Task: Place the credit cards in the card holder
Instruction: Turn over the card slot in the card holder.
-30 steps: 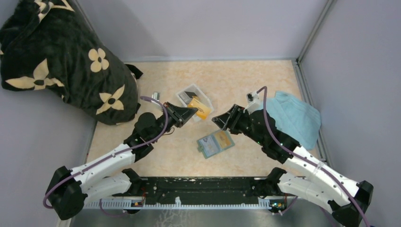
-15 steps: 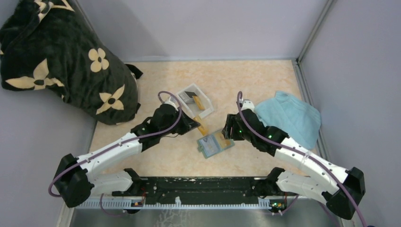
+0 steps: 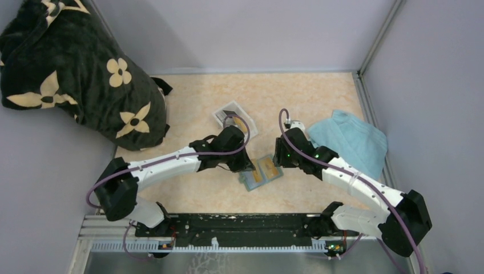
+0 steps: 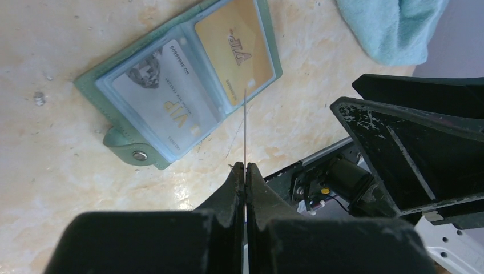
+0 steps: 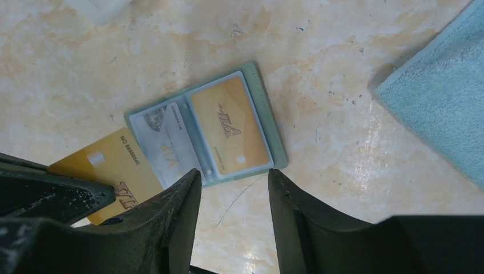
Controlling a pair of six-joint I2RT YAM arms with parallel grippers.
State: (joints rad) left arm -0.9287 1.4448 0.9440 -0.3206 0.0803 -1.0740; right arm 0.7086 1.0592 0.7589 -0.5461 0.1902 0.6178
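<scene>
orange-yellow credit card [image 5: 108,165]: clamping it edge-on w/ left gripper [image 4: 245,166], tip nr edge of card holder [image 4: 122,142] lying open on table [image 5: 85,68], slotted cards [image 5: 231,131] showing; holding right gripper [image 5: 234,182] apart, empty, over holder's edge.

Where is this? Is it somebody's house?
Probably a robot test booth: left arm and right arm mounted on a rail, plain grey walls boxing in a small table.

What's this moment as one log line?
left hand: shut on yellow card, edge toward card holder | right hand: open, nearby | card holder: open, pale card and gold card inside
</scene>
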